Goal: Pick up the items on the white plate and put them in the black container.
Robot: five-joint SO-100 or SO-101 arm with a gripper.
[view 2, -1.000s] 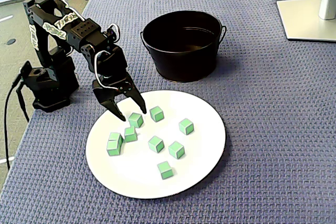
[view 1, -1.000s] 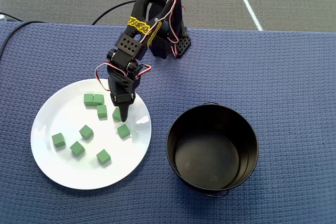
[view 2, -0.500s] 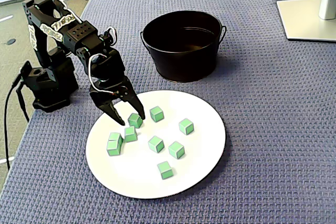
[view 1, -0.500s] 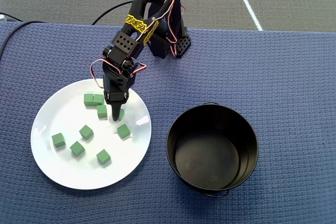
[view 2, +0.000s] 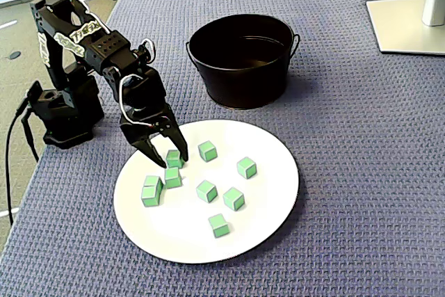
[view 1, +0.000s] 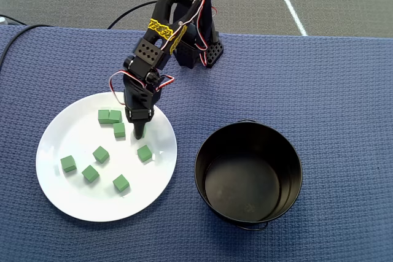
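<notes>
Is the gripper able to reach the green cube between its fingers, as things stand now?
Probably yes. The gripper is already down on the white plate with its jaws around that green cube. Nothing blocks it, though another cube lies close beside.

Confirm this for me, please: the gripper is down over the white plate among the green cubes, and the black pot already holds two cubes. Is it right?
Not quite. The black pot holds no cubes: the overhead view shows its shiny inside bare. The rest is right: the gripper is down over the white plate, closing around one of the green cubes, and the others still lie on the plate.
</notes>
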